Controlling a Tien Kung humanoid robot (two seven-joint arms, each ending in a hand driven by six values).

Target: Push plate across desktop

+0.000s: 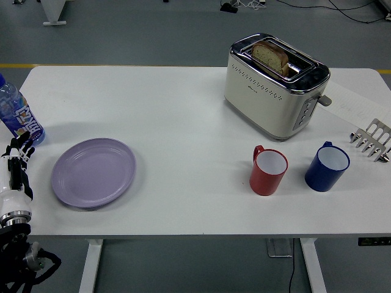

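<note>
Surface: we're looking down on a wide white surface on white legs, grey floor all around it, near edge running along the bottom.

Toaster: far right of centre we've got a cream and chrome toaster, set at an angle, lever end turned toward the right.

Bread: a slice of brown bread stands up out of one of the toaster's slots.

Plate: here's the one that matters, a lilac oval plate, lying flat on the near left part of the surface, nothing on it, well apart from the cups.

Left arm: coming up at the lower left corner, white forearm with black joints, over the surface's near left part.

Left hand: the left hand sits at the left edge, just beside the plate's left rim but not touching it; black fingers point up toward the bottle, and they're spread open.

Bottle: a clear bottle with a blue label stands at the far left edge, right above the hand.

Blue cup: a dark blue cup, white inside, near right.

Red cup: a red cup, white inside, just left of the blue one, handle toward the toaster.

Rack: a small metal rack sits at the right edge.

Paper: a white sheet lies behind the rack, right of the toaster.
</note>
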